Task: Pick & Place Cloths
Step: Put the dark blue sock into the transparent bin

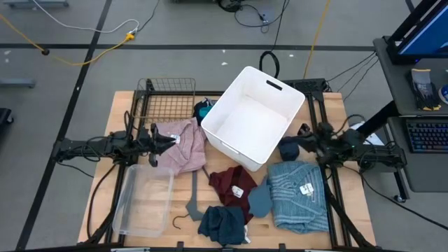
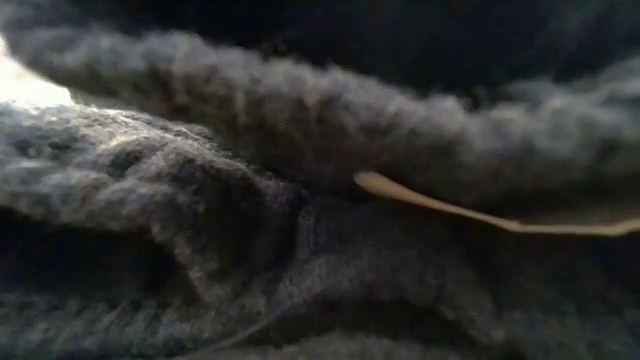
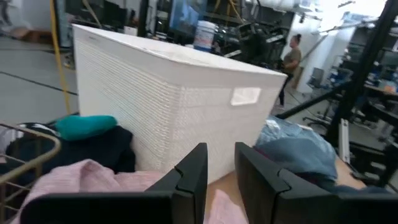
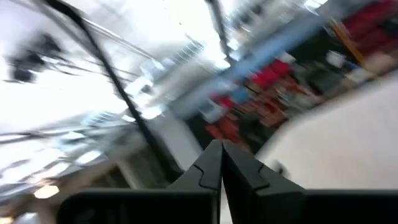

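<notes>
Ribbed light-blue cloth point(image 1: 299, 194), textured white plastic bin point(image 1: 227, 138)

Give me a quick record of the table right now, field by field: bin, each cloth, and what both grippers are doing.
bin: white bin, centre of table, looks empty
pink cloth: left of bin, under left gripper
maroon cloth: in front of bin, white tag showing
light-blue cloth: right front, white tag showing
navy cloth: front edge, beside grey hanger
left gripper: over pink cloth, fingers slightly apart, holding nothing visible
right gripper: at bin's right side, shut, high above a dark cloth
</notes>
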